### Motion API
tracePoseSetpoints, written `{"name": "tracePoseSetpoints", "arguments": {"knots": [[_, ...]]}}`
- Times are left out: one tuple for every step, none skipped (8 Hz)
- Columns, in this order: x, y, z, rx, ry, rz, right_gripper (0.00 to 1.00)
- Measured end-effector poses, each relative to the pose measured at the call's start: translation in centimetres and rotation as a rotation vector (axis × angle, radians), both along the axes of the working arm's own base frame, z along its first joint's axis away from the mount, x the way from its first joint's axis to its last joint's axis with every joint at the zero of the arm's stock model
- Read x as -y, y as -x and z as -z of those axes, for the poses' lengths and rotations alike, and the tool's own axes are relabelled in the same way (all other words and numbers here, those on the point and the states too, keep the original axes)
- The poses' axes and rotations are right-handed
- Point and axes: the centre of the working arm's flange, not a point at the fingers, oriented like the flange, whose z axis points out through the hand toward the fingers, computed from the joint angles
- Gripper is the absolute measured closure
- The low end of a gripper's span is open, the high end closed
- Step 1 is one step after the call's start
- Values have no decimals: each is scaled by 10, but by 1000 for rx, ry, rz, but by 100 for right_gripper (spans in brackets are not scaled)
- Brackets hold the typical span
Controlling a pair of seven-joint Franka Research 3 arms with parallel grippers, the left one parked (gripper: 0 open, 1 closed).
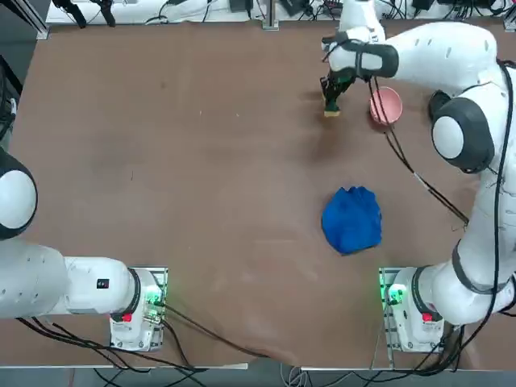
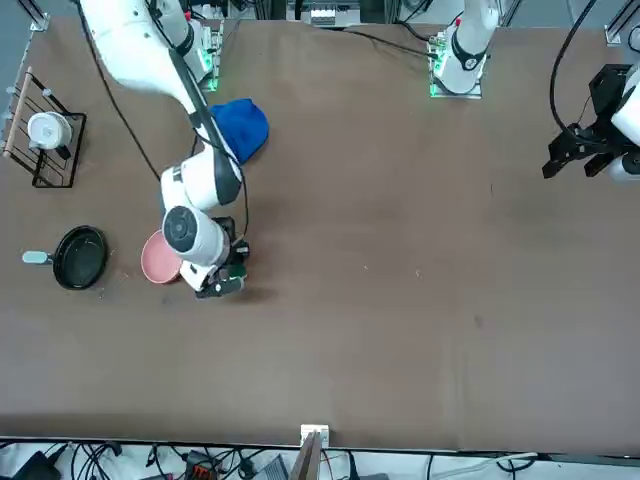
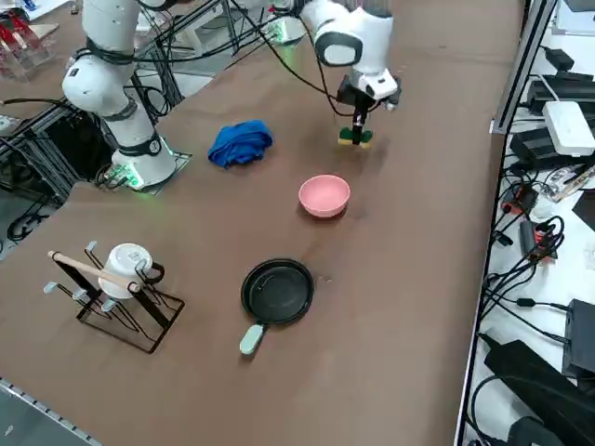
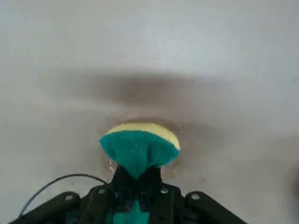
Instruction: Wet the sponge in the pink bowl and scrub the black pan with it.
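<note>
My right gripper (image 1: 332, 100) is shut on the green sponge (image 4: 139, 147), which is squeezed between the fingers with its yellow layer at the far end. The sponge (image 1: 331, 109) is held clear above the table, beside the pink bowl (image 1: 387, 105) and apart from it. In the right side view the gripper (image 3: 356, 127) holds the sponge (image 3: 354, 138) beyond the pink bowl (image 3: 324, 196). The black pan (image 3: 277, 292), with its pale handle, lies farther along on the bowl's other side. In the front view the pan (image 2: 79, 257) is left of the bowl (image 2: 158, 259).
A crumpled blue cloth (image 1: 352, 219) lies on the table between the bowl and the right arm's base. A wire rack holding a white mug (image 3: 127, 267) stands near the table's edge beyond the pan. Cables and devices line the shelf past the table's far side.
</note>
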Motion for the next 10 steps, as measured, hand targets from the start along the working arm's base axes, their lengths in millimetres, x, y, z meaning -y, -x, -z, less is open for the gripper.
{"name": "tracePoseSetpoints", "arguments": {"knots": [[-5,11,13,-3,6,25,93],[-11,22,23,-16,14,37,93],[-15,30,29,-28,21,36,91],[-15,34,31,-33,25,34,89],[-12,35,30,-33,28,36,85],[-10,35,29,-32,30,39,69],[-8,34,27,-29,30,41,52],[-8,32,21,-17,26,42,35],[-7,27,6,9,17,46,15],[-3,20,-20,46,6,52,0]]}}
